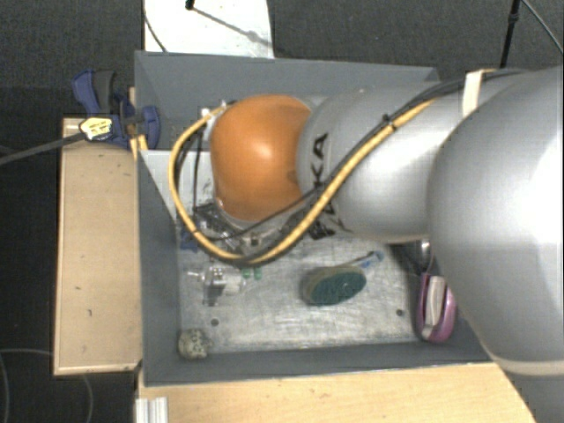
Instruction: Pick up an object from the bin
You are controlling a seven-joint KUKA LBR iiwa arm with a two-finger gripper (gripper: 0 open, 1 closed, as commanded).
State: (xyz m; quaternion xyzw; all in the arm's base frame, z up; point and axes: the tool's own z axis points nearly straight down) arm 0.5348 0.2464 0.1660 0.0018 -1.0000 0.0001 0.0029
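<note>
My gripper (211, 284) reaches down below the orange cover into the left part of the bin, close above the floor. A small green thing (252, 273) lies just to its right. Further right rests a dark green oval brush-like thing (335, 287) flat on the bin floor. In the front left corner sits a small speckled grey-brown lump (193, 344), apart from the gripper. I see nothing between the gripper's tips.
A pink and purple thing (437, 307) leans at the bin's right wall, partly under the arm. A thin pen-like thing (364, 261) lies behind the oval. The arm and its cover hide the back half of the bin.
</note>
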